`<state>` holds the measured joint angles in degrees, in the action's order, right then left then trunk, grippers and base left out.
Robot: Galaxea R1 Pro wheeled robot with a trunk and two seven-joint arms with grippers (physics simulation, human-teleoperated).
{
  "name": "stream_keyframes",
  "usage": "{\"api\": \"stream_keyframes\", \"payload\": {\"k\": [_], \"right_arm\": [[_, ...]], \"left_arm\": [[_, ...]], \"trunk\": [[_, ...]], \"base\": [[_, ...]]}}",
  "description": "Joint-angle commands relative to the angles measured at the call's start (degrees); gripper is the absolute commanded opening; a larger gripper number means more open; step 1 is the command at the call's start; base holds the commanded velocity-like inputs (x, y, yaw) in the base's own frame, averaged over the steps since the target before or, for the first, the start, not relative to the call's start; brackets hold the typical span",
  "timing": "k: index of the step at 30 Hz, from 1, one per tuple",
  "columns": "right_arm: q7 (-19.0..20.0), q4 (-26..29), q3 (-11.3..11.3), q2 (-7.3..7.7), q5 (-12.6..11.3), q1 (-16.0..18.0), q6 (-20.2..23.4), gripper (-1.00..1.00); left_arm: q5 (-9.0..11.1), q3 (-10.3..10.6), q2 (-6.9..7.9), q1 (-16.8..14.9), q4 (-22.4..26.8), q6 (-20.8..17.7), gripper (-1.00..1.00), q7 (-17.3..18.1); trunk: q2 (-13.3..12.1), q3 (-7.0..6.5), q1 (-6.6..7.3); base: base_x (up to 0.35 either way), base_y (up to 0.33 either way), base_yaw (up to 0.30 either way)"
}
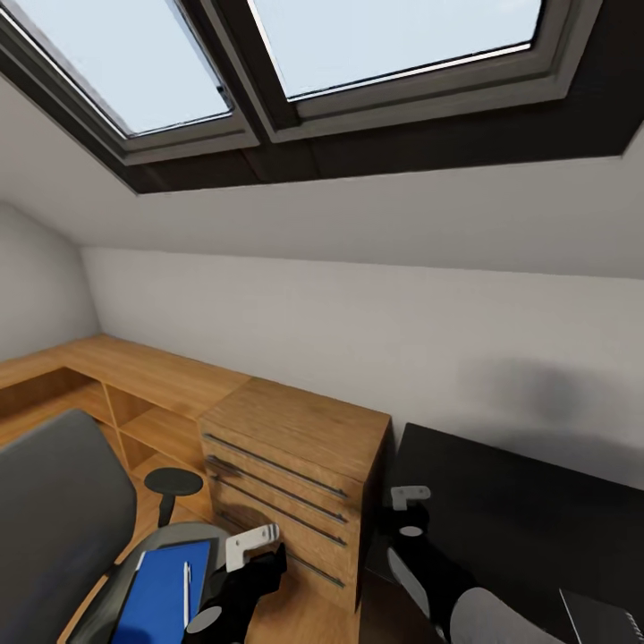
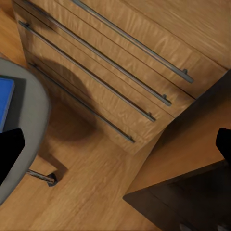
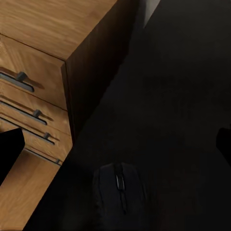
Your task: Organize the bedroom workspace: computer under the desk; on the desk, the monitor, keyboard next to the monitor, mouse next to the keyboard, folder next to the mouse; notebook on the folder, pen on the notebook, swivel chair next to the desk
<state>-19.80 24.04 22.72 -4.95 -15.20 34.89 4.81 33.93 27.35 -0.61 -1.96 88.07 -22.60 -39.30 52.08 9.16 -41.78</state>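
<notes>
The grey swivel chair (image 1: 54, 519) stands at the lower left in the head view. A blue folder (image 1: 161, 595) lies on its seat, with a thin white pen (image 1: 186, 590) on top. My left gripper (image 1: 255, 547) hangs open just right of the seat; its wrist view catches the folder's (image 2: 5, 101) corner on the chair seat (image 2: 29, 120). The right gripper (image 1: 410, 508) is open over the near left corner of the black desk (image 1: 528, 510). A black mouse (image 3: 120, 192) lies on the desk (image 3: 173, 96) below it. A dark notebook (image 1: 604, 619) lies at the desk's near edge.
A wooden drawer unit (image 1: 295, 465) with long bar handles stands between chair and desk, close to both grippers. A low wooden shelf bench (image 1: 107, 376) runs along the wall to the left. A sloped grey wall and skylight (image 1: 358, 54) rise behind. The chair's black armrest (image 1: 173, 483) sticks up.
</notes>
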Motion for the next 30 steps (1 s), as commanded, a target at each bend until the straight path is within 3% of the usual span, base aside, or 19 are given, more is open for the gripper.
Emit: {"api": "stream_keyframes", "payload": {"k": [1,8,18,28,30], "right_arm": [[0.3,-0.6,0.5,0.27,-0.3,0.4,0.2,1.00],[1.6,-1.7,0.4,0.93,-0.4,1.0,-0.1,1.00],[1.7,-1.8,0.3,0.74,-0.5,1.1,1.3,1.00],[1.8,-1.7,-1.7,0.65,-0.6,1.1,5.0,1.00],[1.9,-1.6,-2.4,0.73,-2.1,1.1,6.5,1.00]], "left_arm": [[0.4,0.1,0.00,-0.1,0.1,-0.2,1.00,-0.4],[0.4,0.1,-0.01,-0.1,0.2,-0.2,1.00,-0.4],[0.4,0.1,-0.01,-0.1,0.2,-0.2,1.00,-0.4],[0.4,0.1,-0.01,-0.1,0.2,-0.2,1.00,-0.4],[0.4,0.1,-0.01,-0.1,0.2,-0.2,1.00,-0.4]], "trunk": [[0.5,0.27,-0.24],[3.3,1.53,-1.77],[7.3,3.33,-3.97],[11.3,5.12,-6.17],[12.1,5.48,-6.61]], "base": [[0.000,0.000,0.000],[0.000,0.000,0.000],[0.000,0.000,0.000],[0.000,0.000,0.000],[0.000,0.000,0.000]]}}
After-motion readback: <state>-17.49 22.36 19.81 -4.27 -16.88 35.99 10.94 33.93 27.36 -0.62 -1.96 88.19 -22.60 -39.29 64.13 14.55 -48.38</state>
